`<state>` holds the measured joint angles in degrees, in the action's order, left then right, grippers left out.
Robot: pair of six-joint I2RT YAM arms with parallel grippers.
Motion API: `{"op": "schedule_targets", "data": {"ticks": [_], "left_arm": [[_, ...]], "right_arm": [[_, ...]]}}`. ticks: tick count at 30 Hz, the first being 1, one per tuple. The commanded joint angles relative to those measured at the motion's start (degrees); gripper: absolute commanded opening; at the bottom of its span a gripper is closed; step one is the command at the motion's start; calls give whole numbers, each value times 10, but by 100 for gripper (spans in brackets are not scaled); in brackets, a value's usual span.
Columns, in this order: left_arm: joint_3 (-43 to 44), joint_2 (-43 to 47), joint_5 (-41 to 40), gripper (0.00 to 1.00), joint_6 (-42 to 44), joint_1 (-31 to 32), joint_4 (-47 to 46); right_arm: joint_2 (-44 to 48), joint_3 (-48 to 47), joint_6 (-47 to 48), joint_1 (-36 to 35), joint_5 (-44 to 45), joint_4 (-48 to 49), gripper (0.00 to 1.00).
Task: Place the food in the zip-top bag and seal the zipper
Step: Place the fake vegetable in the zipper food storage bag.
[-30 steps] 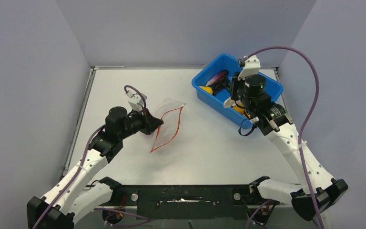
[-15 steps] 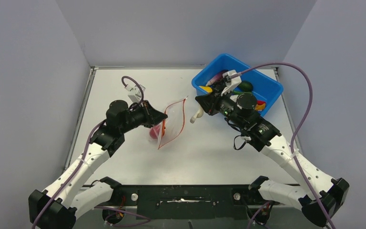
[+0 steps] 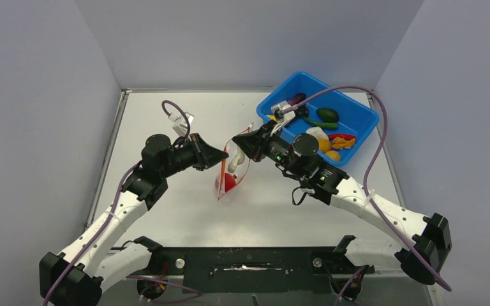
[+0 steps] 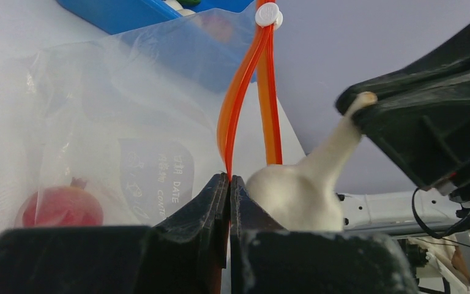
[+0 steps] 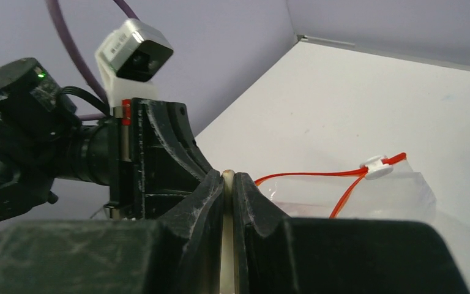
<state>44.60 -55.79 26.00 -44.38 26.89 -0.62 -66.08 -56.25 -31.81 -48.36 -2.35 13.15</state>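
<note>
The clear zip-top bag [image 3: 231,171] stands mouth up at the table's middle, with a red ball [image 3: 229,182] inside; the ball shows in the left wrist view [image 4: 61,207] too. My left gripper [image 3: 222,155] is shut on the bag's orange zipper strip [image 4: 240,110] and holds the mouth open. My right gripper [image 3: 237,143] is shut on the thin stem of a white food piece [image 3: 234,163] that hangs at the bag's mouth. The piece shows in the left wrist view [image 4: 294,193]. The white slider [image 5: 376,168] sits at the zipper's far end.
A blue tub [image 3: 351,111] at the back right holds several toy foods: a purple eggplant [image 3: 295,99], a green piece [image 3: 327,115], yellow and orange pieces [image 3: 328,150]. Grey walls enclose the table on three sides.
My right gripper has moved left from the blue tub to the bag's mouth, carrying the white piece. The red ball has come to lie lower in the bag. My left gripper kept its hold.
</note>
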Motion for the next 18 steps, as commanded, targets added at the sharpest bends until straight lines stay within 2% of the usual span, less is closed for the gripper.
{"op": "schedule_targets", "data": {"ticks": [1, 8, 11, 16, 18], "left_arm": [[10, 2, 29, 0, -12, -3, -45], [-8, 9, 36, 0, -37, -3, -74], [0, 8, 36, 0, -18, -3, -74], [16, -5, 22, 0, 24, -3, -44], [14, -9, 15, 0, 41, -3, -40]], "right_arm": [[-20, 4, 30, -5, 41, 24, 4], [-32, 37, 54, -9, 97, 22, 7], [-46, 30, 55, -9, 102, 9, 14], [-46, 0, 52, -10, 91, -54, 35], [-36, -4, 55, -10, 88, -81, 40]]}}
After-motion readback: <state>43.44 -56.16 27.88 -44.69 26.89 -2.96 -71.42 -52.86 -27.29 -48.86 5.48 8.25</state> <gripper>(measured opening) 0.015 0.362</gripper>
